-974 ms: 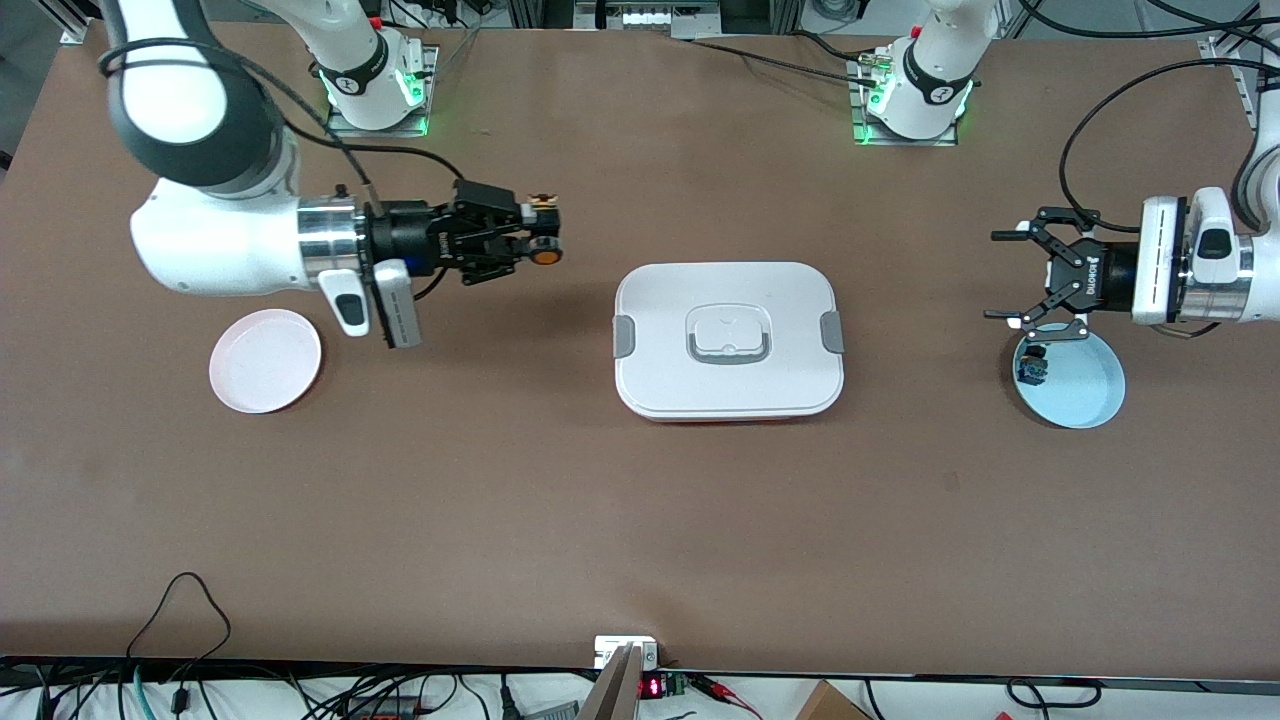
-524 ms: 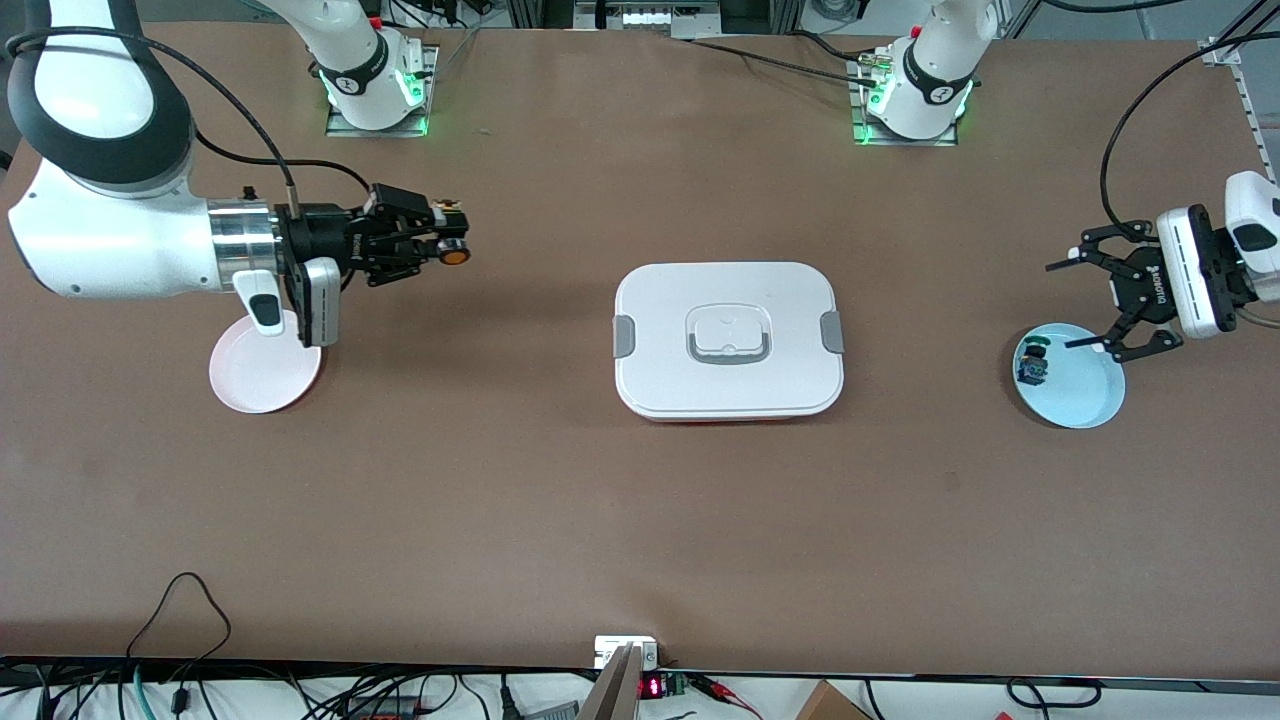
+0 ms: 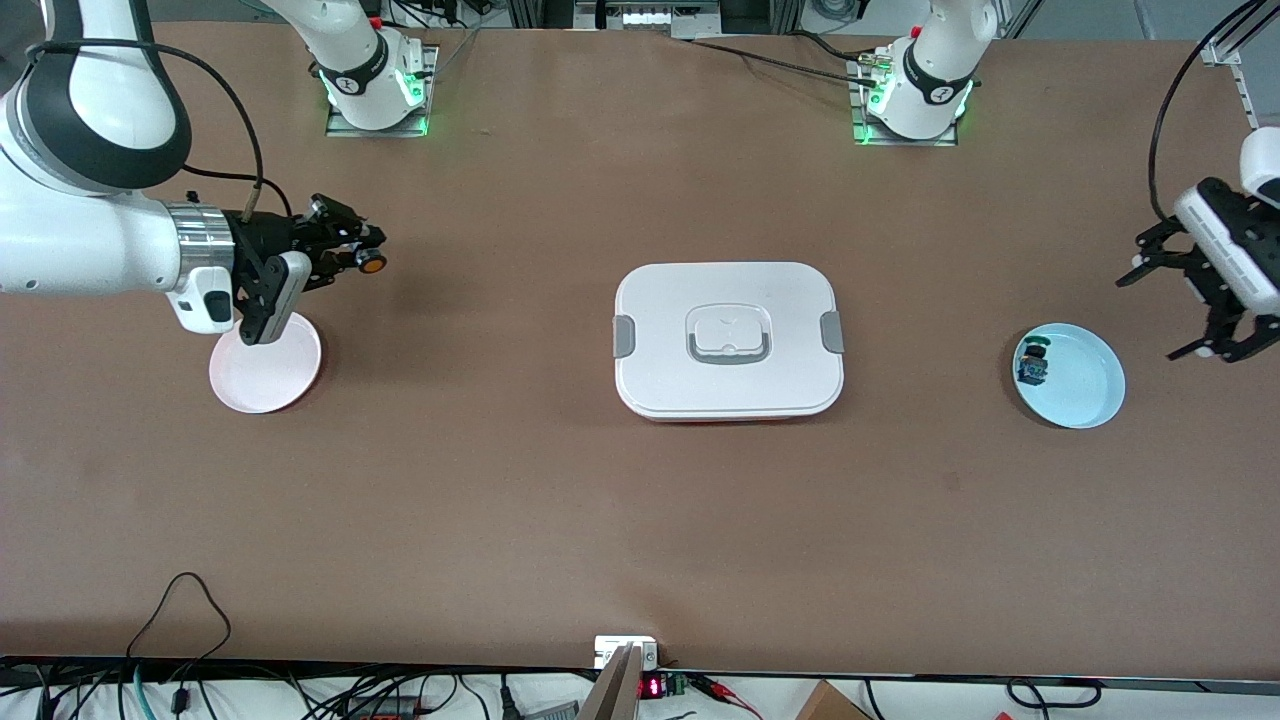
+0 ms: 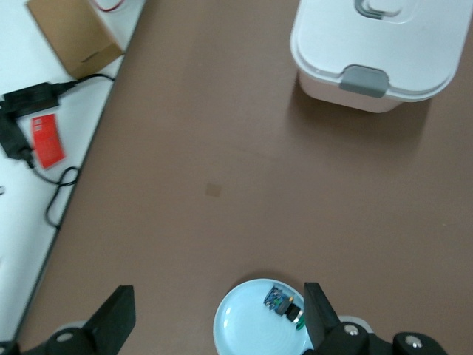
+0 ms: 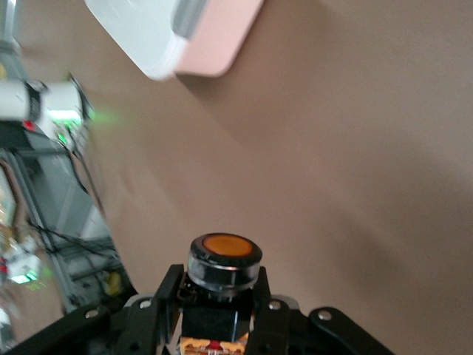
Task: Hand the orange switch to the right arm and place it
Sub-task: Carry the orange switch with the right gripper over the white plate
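Right gripper (image 3: 362, 250), clamping orange switch (image 3: 373, 264), now nearer pink plate (image 3: 265, 375); left gripper (image 3: 1180, 305), fingers wide, withdrawn past blue plate (image 3: 1085, 385).

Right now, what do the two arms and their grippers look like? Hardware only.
Both arms have glossy white shells with black joint bands, and green lights at the bases. Right arm: silver wrist ring, white camera block, loose black cable, black linkage-style right gripper. Left gripper is the same black skeletal two-finger type on a white wrist housing, with a black cable looping overhead.

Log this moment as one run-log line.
right gripper: shut on orange switch, over table beside pink plate | left gripper: open, empty, beside blue plate | handover done, placing pending
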You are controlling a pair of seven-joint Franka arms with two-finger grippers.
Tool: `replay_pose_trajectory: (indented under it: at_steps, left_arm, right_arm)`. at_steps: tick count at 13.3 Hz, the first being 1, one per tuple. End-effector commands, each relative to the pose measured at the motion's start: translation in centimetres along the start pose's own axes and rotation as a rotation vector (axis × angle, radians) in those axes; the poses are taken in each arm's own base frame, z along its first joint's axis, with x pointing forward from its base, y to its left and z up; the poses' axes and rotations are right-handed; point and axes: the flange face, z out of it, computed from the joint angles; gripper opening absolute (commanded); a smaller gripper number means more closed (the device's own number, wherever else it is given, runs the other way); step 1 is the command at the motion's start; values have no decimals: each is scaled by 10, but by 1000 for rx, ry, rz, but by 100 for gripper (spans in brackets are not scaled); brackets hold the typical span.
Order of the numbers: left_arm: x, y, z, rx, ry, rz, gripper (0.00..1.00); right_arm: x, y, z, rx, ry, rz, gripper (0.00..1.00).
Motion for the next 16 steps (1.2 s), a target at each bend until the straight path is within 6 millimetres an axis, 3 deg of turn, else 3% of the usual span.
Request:
replay_pose_trajectory:
  at_steps: [1,4,6,12,16]
  left_arm:
    - [-25,-2,-18,48,-26,-141,100]
    - [-43,4,-38,57,-27,-376,100]
    - [-52,4,-40,49,-30,-492,100]
    - [-51,12,-33,3,-95,-907,100]
    - [-27,22,-31,16,-219,-1103,100]
  right_arm:
    - [-28,25,-6,-116,-100,-91,8]
    - [-45,57,-7,-298,-274,-239,8]
    - [-56,77,1,-358,-319,-316,8]
    - [-70,130,18,-523,-398,-657,8]
    - [-92,171,46,-563,-393,-797,8]
